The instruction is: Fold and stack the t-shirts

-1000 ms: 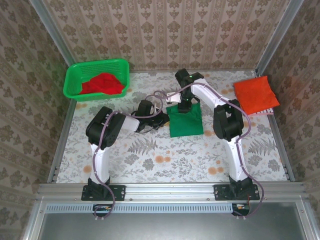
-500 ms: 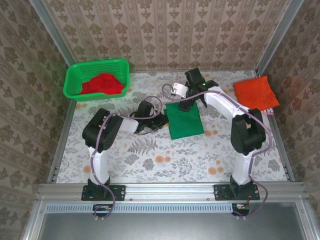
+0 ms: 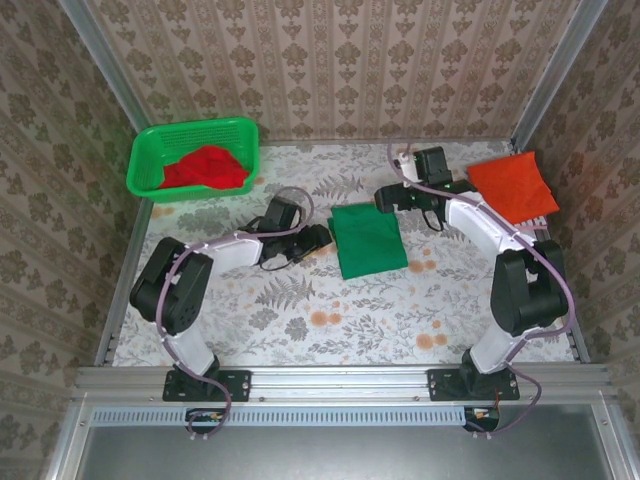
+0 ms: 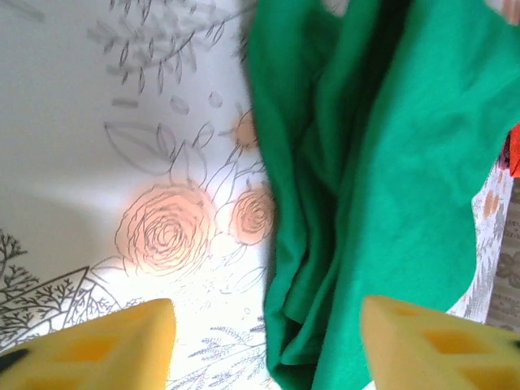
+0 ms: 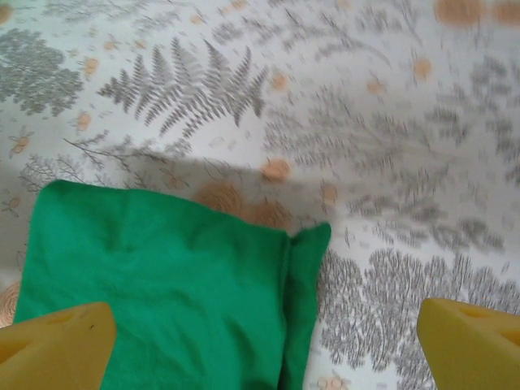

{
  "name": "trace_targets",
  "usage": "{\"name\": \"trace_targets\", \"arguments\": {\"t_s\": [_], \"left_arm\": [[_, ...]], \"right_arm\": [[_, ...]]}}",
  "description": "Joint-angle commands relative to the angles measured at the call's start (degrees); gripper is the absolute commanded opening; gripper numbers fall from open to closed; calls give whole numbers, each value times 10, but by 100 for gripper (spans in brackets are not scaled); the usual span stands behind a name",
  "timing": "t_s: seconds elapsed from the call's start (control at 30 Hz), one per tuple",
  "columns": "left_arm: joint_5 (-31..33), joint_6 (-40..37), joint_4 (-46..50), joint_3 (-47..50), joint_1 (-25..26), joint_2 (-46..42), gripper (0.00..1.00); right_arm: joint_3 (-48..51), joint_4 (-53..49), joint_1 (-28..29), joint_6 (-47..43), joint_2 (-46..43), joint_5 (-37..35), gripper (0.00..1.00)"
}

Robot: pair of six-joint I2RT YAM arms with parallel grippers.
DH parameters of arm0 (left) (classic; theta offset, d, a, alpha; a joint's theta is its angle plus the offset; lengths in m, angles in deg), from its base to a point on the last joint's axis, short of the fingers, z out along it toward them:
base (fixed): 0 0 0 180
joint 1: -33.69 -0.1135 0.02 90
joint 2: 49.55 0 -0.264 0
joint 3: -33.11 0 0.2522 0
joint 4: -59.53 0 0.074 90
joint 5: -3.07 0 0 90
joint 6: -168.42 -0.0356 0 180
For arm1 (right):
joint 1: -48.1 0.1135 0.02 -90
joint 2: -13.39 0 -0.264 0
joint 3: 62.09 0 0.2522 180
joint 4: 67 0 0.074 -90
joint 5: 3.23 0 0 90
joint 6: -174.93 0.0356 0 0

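Three t-shirts are counted on the floral-patterned table (image 3: pixel 300 310). A folded dark green cloth t-shirt (image 3: pixel 368 238) is laid flat at centre. The left gripper (image 3: pixel 320 236) is held just beside it at 9 o'clock, spread wide. The right gripper (image 3: pixel 386 197) is held at its 12 o'clock, likewise spread wide. A folded orange-red cloth t-shirt (image 3: pixel 512 187) is seen at 2 o'clock. A crumpled red cloth t-shirt (image 3: pixel 205 167) is seen at 10 o'clock, inside one bright green plastic lattice basket (image 3: pixel 143 165).

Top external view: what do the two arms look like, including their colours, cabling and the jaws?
Both the left arm and the right arm have white links, bulky black joint housings and black base plates. A thin purplish cable loops loosely along each. In the wrist views the jaws end in yellow pads with moulded recesses.
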Motion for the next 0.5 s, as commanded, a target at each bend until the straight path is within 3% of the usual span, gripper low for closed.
{"name": "trace_targets", "arguments": {"t_s": [0.0,0.13,0.23,0.37,0.47], "left_arm": [[64,-52,26,-45,18,-4,76],[105,-91,97,-136,30,59,93],[109,-86,110,-166,30,106,95],[100,-91,116,-199,31,154,87],[110,-102,139,-223,32,177,71]], "right_arm": [[5,-20,-12,79,34,56,96],[-8,-23,-26,97,76,62,95],[-18,-24,-34,109,104,67,95],[-28,-22,-48,129,146,85,93],[-44,-28,-54,145,171,70,89]]}}
